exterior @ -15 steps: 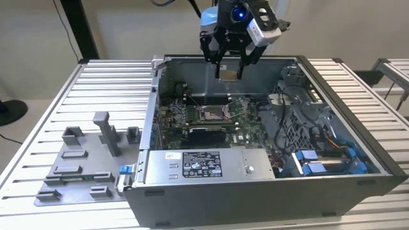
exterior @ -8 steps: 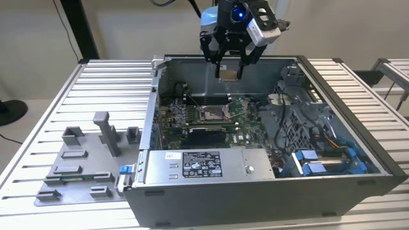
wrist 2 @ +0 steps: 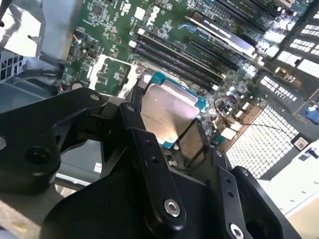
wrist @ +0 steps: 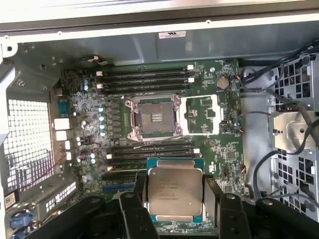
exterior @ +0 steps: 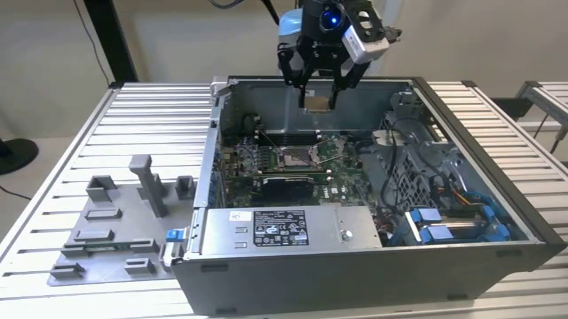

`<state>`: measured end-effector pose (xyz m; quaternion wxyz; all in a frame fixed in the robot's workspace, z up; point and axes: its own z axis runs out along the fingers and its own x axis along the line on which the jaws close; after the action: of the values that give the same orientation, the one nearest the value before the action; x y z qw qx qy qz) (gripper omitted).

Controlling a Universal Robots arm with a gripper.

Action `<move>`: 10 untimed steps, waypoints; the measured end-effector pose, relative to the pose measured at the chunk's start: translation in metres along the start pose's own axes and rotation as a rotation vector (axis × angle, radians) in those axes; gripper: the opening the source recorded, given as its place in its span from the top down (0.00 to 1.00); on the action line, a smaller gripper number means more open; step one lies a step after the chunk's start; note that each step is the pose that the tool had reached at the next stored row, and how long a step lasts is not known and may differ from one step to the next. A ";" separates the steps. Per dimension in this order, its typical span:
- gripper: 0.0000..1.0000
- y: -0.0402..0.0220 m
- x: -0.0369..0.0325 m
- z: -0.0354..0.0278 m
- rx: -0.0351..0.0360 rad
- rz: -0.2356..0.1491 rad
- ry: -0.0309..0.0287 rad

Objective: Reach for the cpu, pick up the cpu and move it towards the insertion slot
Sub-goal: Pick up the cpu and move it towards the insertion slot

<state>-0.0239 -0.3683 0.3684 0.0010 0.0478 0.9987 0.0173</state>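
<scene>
My pincer (exterior: 320,100) is clenched on the cpu (wrist: 174,194), which I hold in the air inside the open computer case (exterior: 497,193), so the pickup looks done, and what is left is the way down to the insertion slot (wrist: 153,117). The slot lies open and unfilled on the green board (wrist: 219,149), with long black card slots (wrist: 149,149) between it and the chip in the first wrist view, while the grey fixture blocks (exterior: 133,219) sit well apart on the surface (exterior: 159,113) beside the case.

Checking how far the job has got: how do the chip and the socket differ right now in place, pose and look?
The chip hangs in the air, pinched at its edges by the gripper; the socket is fixed flat on the green board. In the exterior view the chip sits in front of the case's rear wall, and the socket lies lower, inside. The chip's top is pale silvery metal; the socket's centre is dark inside a shiny frame. Both are square.
</scene>
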 end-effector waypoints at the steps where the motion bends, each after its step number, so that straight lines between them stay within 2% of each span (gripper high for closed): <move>1: 1.00 0.0042 0.0003 0.0003 0.0000 0.000 -0.0001; 6: 1.00 0.0251 0.0039 0.0028 -0.0003 0.000 -0.0036; 10: 1.00 0.0371 0.0091 0.0068 0.0002 -0.001 -0.0094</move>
<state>-0.0294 -0.3303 0.3629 0.0057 0.0475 0.9987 0.0169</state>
